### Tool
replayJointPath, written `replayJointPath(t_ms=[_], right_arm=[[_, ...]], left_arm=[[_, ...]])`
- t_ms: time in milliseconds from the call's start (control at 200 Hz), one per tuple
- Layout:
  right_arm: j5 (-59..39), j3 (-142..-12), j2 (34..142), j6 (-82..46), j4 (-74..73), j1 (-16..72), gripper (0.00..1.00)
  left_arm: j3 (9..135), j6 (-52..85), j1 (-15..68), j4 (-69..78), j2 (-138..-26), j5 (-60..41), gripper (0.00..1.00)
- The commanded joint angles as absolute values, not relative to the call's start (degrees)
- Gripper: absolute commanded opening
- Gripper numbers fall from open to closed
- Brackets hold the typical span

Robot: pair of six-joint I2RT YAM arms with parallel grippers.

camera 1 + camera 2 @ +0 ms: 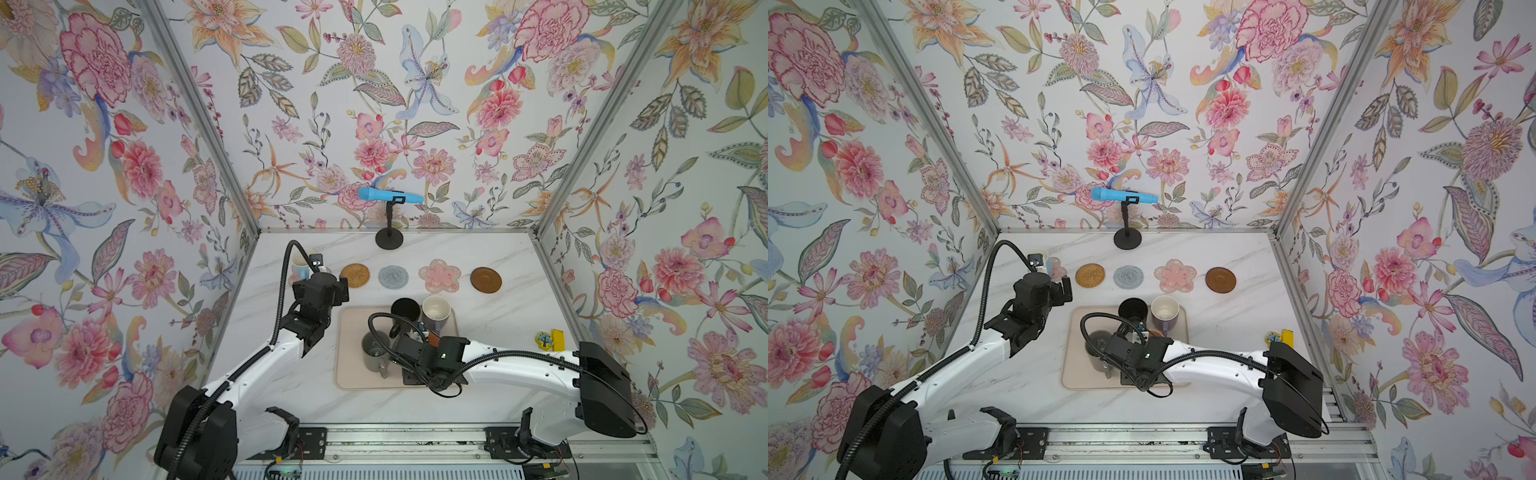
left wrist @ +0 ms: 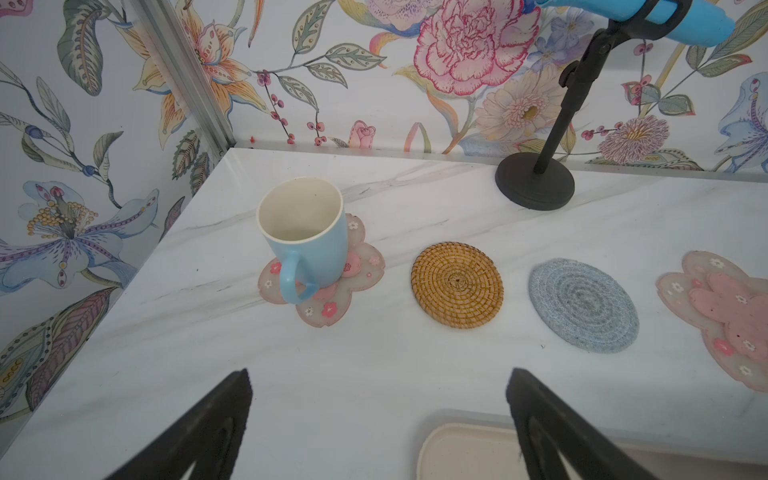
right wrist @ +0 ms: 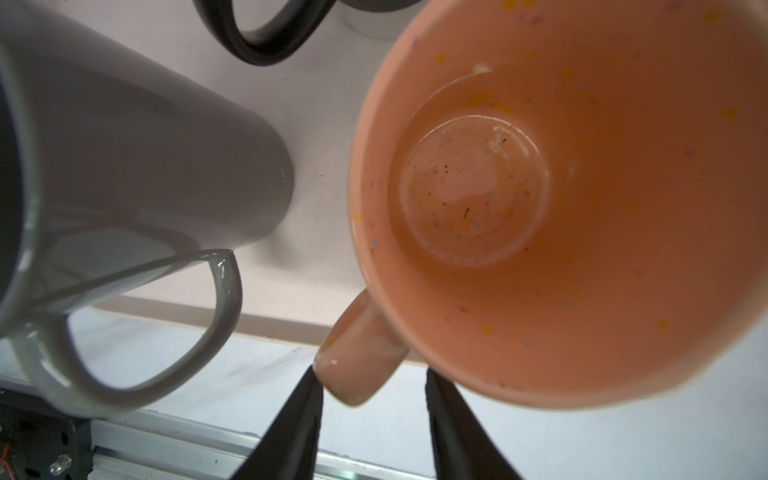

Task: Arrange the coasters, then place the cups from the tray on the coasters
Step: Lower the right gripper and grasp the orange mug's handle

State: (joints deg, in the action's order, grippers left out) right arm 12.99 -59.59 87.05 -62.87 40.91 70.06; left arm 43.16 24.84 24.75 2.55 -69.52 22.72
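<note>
**A:** Where is the orange mug (image 3: 540, 208) with respect to the right hand (image 3: 368, 376)?

**B:** Its handle lies between the two fingers of that hand. One finger touches the handle, and beside the other finger a thin gap shows. The fingers are only partly apart. I cannot tell if they press on the handle.

**A:** And where does the mug stand?

**B:** It stands upright in the beige-pink tray (image 1: 349, 374), close to the rim, and its handle reaches out over the bench (image 1: 498, 324). The same tray holds the grey mug (image 1: 372, 357), just beside the orange one. Behind these two are the black mug (image 1: 405, 309) and the purple mug (image 1: 436, 309).

**A:** What about the left hand (image 2: 379, 374)?

**B:** It is spread wide and holds nothing. It hangs above the bench, near a corner of the tray. In front of it the light blue mug (image 2: 307, 241) stands on a pink flower coaster (image 2: 328, 307).

**A:** And the other coasters?

**B:** They lie flat in a row beside that one. First comes the rattan coaster (image 1: 355, 275), then the grey-blue crocheted coaster (image 1: 393, 276). After these are the second pink flower coaster (image 1: 439, 275) and the dark brown disc (image 1: 486, 280).
</note>
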Motion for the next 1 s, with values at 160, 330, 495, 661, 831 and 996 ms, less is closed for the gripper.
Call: replayJointPath(t_ms=[160, 330, 495, 661, 831, 996], right_arm=[[15.46, -56.79, 84.15, -65.96, 43.86, 68.81, 0.41], [15.77, -56.04, 83.28, -66.25, 44.54, 68.57, 0.4], [16.21, -55.08, 82.06, -66.86, 45.21, 68.56, 0.4], [16.83, -54.82, 80.81, -67.15, 45.84, 68.44, 0.4], [18.07, -54.94, 80.12, -68.39, 47.89, 68.69, 0.4], [19.77, -54.53, 79.12, -69.27, 49.81, 68.63, 0.47]], left_arm=[[44.56, 24.01, 24.52, 0.63, -69.09, 22.9, 0.99], [44.56, 23.87, 24.52, 0.42, -69.08, 23.4, 0.99], [44.67, 23.84, 24.61, 0.18, -69.26, 23.38, 0.99], [44.69, 23.66, 24.78, 0.09, -69.33, 23.59, 0.99], [44.75, 23.67, 24.88, -0.08, -69.27, 23.55, 0.99], [44.82, 23.49, 24.96, -0.15, -69.26, 23.72, 0.99]])
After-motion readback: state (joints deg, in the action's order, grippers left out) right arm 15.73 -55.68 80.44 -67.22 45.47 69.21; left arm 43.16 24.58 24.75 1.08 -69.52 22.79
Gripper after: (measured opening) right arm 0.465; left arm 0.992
